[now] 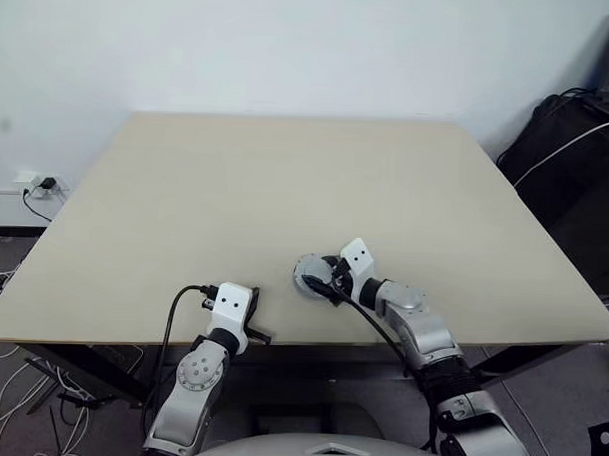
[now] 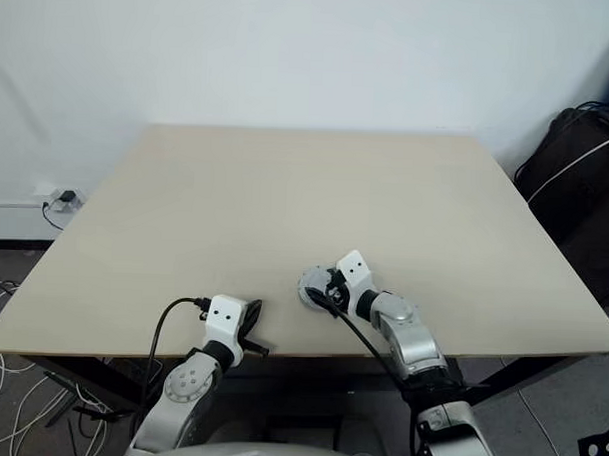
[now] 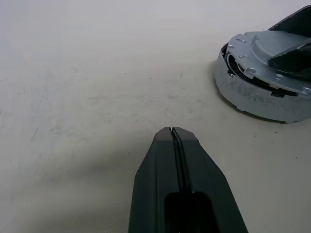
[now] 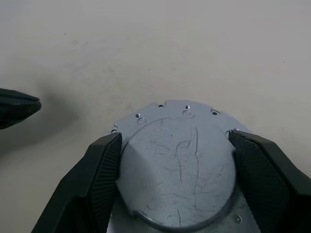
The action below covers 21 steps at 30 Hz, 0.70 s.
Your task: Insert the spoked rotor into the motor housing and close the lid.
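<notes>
The lid [image 4: 177, 165], a silvery-grey disc with a smooth raised middle, sits on top of the motor housing, which stands on the table [image 1: 286, 187] near its front edge. My right gripper [image 4: 174, 136] straddles that raised middle, and its two black pads [image 4: 104, 165] press against opposite sides of it. In the left wrist view the motor housing has a speckled grey wall, with a dark slit between it and the lid. The spoked rotor is hidden. My left gripper [image 3: 171, 130] is shut and empty. It rests low over the table's front edge [image 1: 259, 336], to the left of the lid.
The beige table stretches bare behind and to both sides of the lid. A black bag with a white cable [image 1: 572, 157] stands beyond the table's right edge. A wall socket with cables [image 1: 36, 186] sits at floor level on the left.
</notes>
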Each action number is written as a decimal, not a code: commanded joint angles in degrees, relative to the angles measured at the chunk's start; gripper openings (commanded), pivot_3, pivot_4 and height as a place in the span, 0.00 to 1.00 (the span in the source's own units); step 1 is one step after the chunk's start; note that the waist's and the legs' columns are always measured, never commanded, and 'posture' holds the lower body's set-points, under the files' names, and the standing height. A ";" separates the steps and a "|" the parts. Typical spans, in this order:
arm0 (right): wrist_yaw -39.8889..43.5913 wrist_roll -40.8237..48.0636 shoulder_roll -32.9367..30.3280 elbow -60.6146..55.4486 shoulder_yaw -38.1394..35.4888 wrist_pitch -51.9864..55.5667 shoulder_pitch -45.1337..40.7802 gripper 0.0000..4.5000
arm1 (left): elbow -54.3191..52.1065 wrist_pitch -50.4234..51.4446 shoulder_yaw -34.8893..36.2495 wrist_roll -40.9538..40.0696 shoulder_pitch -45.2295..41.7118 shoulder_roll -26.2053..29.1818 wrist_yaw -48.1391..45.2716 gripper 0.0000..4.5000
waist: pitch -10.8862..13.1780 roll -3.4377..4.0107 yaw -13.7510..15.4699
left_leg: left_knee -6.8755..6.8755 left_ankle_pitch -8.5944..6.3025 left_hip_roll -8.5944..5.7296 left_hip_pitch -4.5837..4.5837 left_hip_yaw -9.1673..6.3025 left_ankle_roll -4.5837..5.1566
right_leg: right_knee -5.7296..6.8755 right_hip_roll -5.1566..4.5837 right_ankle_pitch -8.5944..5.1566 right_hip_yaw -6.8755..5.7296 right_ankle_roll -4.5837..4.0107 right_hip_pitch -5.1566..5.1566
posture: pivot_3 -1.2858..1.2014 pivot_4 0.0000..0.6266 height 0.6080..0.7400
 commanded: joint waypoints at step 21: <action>-7.94 -3.26 2.87 -4.23 1.53 6.74 -0.70 0.71 | -2.41 -0.84 -0.36 -0.65 -0.57 -0.44 -0.62 0.00 | -0.05 0.02 -0.22 | 0.01 0.01 0.04 0.08 0.01 -0.02 | 0.02 0.00 0.02 0.01 0.01 0.06 | 0.52 0.00 1.00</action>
